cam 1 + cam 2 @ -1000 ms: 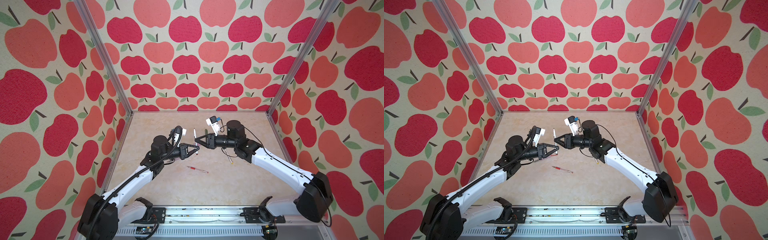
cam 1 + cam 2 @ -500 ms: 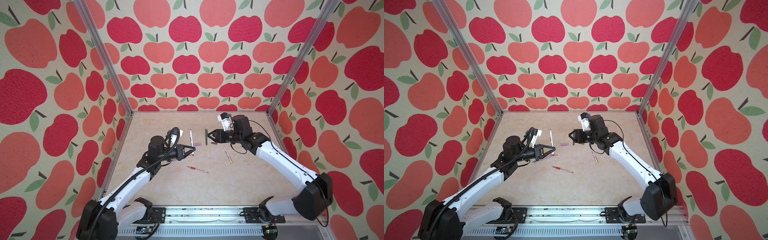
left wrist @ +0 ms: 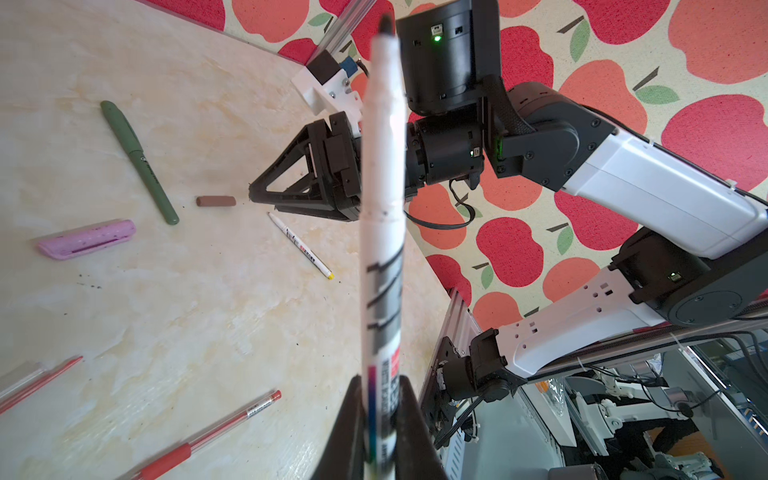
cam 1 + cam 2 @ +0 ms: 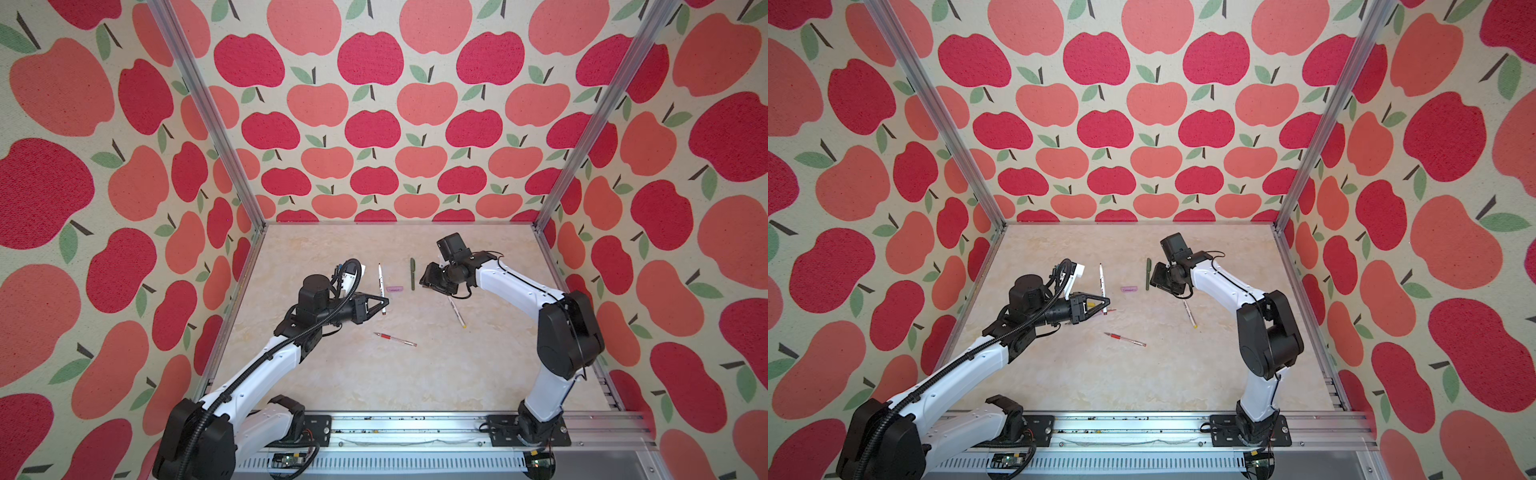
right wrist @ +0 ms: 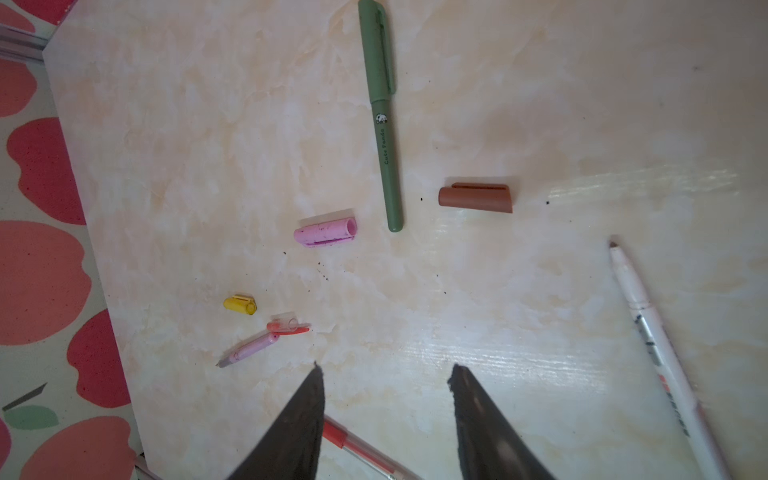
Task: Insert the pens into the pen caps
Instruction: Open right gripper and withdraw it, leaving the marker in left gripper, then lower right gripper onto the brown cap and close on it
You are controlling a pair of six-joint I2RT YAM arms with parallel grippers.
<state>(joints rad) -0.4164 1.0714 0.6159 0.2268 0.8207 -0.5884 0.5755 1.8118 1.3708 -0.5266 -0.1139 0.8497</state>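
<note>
My left gripper [image 3: 381, 380] is shut on a white pen with a dark tip [image 3: 382, 208] and holds it above the table [image 4: 379, 286]. My right gripper [image 5: 384, 368] hangs open and empty over the table. A brown cap [image 5: 476, 198] lies just past its tips, beside the capped dark green pen [image 5: 382, 116]. The lilac cap [image 5: 326, 232], yellow cap [image 5: 240, 304], red cap [image 5: 286, 325] and pink pen [image 5: 249, 348] lie loose further left. The red pen [image 4: 395, 338] and the white-and-yellow pen [image 4: 457, 311] rest nearer the front.
The marble-look table [image 4: 374, 382] is boxed in by apple-patterned walls and metal corner posts [image 4: 540, 216]. An arm-mount rail [image 4: 415, 428] runs along the front edge. In both top views the left gripper [image 4: 1108, 300] and right gripper [image 4: 1154, 278] stand a short way apart.
A second ago the two grippers met tip to tip at the middle. They have drawn apart, the right one swinging back and right with its jaws opening. The left still holds the white pen.
</note>
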